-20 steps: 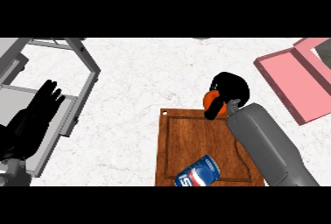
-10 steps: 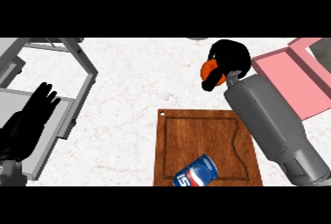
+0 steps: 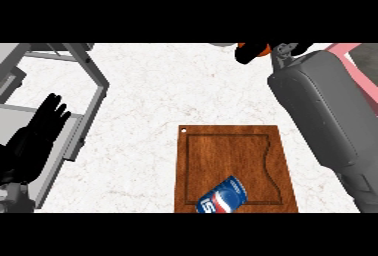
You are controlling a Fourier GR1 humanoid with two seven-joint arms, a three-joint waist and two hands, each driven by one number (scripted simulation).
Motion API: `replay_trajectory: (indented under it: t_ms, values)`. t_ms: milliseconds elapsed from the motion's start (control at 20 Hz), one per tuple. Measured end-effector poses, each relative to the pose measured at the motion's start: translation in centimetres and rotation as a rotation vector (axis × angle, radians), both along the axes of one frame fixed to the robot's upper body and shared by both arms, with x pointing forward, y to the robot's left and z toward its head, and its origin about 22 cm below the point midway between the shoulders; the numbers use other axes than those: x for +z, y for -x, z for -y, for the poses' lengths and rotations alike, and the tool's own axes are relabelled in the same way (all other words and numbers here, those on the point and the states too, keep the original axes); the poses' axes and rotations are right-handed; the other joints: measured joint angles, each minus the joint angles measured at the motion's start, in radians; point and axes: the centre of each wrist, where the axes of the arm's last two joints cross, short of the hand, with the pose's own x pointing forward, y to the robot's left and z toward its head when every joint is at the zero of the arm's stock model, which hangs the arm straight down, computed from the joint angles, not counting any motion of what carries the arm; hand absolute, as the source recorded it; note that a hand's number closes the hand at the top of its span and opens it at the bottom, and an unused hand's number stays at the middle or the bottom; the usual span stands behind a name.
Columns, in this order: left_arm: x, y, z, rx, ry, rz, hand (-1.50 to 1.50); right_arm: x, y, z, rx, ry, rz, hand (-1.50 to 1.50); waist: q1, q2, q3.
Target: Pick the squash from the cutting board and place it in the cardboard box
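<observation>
The orange squash (image 3: pixel 249 52) is up at the view's top edge, beyond the far end of the wooden cutting board (image 3: pixel 221 150). My right hand (image 3: pixel 285 48) is curled round the squash and is mostly cut off by the top edge; its grey forearm runs down the right side. The box (image 3: pixel 344 50) looks pink, and only a strip of its rim shows just right of that hand, behind the forearm. At the left, my left hand (image 3: pixel 43 131) rests open with its fingers pointing up.
A blue soda can (image 3: pixel 222 196) lies on its side on the near part of the board. A grey metal frame (image 3: pixel 90 75) stands along the left of the white marble counter, under my left hand.
My right hand has lifted the squash off the board's far corner and carried it away from me and to the right, toward the pink box. The left hand barely moved.
</observation>
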Motion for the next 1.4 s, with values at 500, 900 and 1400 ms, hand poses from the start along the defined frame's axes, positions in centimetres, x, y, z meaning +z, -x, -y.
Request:
replay_trajectory:
  t_ms: [500,900,1400]
  values:
    - [-0.3,0.3,-0.8,-0.009,0.0,0.003,0.0,4.0,-0.3,6.1,-0.198,-0.003,0.103,1.5,0.004,0.004,0.0]
    - [0.2,0.0,0.1,-0.013,-0.002,0.007,0.0,2.8,-1.6,12.1,-0.221,0.027,0.075,1.5,0.009,0.006,0.0]
    - [0.4,-0.1,0.6,-0.018,0.001,0.006,0.0,-3.3,-3.5,17.9,-0.204,-0.003,0.059,1.5,0.017,0.01,0.001]
